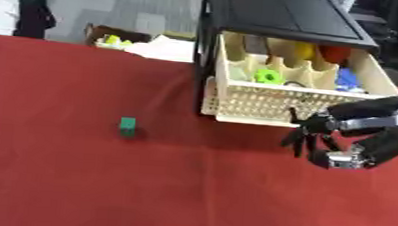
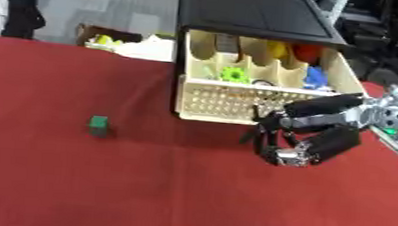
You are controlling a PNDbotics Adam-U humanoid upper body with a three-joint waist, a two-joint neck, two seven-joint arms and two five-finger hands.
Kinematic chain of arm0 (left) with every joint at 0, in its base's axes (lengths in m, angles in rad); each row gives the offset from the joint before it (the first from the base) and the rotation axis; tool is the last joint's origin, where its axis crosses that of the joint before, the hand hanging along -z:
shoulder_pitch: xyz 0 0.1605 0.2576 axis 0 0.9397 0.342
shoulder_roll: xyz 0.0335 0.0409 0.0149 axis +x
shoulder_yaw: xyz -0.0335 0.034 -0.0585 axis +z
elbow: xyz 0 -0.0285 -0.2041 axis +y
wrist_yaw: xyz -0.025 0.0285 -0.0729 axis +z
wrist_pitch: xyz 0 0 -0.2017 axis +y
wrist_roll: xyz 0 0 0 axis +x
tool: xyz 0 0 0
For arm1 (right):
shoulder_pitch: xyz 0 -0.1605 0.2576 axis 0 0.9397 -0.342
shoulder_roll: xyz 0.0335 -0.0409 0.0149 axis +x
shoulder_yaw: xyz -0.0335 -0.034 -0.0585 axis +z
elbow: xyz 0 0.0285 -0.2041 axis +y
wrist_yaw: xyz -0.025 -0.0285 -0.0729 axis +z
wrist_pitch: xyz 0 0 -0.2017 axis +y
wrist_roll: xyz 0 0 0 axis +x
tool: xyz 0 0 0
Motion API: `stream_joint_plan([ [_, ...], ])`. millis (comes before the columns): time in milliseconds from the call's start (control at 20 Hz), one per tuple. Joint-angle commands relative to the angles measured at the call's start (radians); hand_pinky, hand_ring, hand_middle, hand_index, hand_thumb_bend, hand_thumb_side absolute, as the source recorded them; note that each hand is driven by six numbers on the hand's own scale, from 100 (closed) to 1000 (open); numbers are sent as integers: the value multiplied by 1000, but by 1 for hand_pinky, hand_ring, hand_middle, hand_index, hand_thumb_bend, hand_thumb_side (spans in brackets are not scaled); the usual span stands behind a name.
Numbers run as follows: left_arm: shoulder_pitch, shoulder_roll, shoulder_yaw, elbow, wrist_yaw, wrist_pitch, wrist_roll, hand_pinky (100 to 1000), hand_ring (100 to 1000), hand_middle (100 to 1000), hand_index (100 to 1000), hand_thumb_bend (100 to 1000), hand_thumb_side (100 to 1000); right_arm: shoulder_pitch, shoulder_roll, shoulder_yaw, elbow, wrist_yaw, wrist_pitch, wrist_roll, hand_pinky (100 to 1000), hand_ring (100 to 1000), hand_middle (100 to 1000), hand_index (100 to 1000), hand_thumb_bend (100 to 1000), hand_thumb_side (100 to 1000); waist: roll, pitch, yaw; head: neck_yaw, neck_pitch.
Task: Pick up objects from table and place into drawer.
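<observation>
A small green block (image 1: pixel 128 126) stands alone on the red table (image 1: pixel 74 186), left of centre. The cream drawer (image 1: pixel 264 107) is pulled out of a black cabinet (image 1: pixel 280 10). Its compartments hold a green toothed piece (image 1: pixel 269 77), a yellow thing (image 1: pixel 303 49), a red thing (image 1: pixel 334 53) and a blue thing (image 1: pixel 348 80). My right hand (image 2: pixel 320 124) hovers just in front of the drawer's right half. It is open and empty, with its fingers (image 1: pixel 302 138) drooping toward the cloth. The green block lies well to its left. My left hand is out of sight.
A cardboard box (image 1: pixel 111 34) with small coloured items and white paper (image 1: pixel 168 47) sits beyond the table's far edge, left of the cabinet. Red cloth stretches across the front and left of the table.
</observation>
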Motion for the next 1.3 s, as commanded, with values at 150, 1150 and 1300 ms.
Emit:
stream_joint_plan([
  [150, -13, 6, -1, -17, -7, 0, -7, 544, 637, 577, 770, 100, 1000, -27, -14, -13, 19, -25, -36, 44, 383, 619, 690, 947, 100, 1000, 1, -8, 3, -2, -22],
  [1150, -12, 2, 3, -17, -15, 0, -15, 545, 615, 578, 765, 100, 1000, -83, 6, -56, 127, -50, -67, 44, 377, 615, 686, 940, 100, 1000, -4, 5, 25, -10, -59],
  [1300, -14, 2, 4, -17, -17, -1, -17, 545, 609, 579, 763, 100, 1000, -57, -3, -69, 120, -53, -77, 44, 377, 615, 685, 938, 100, 1000, -3, 11, 27, -10, -66],
])
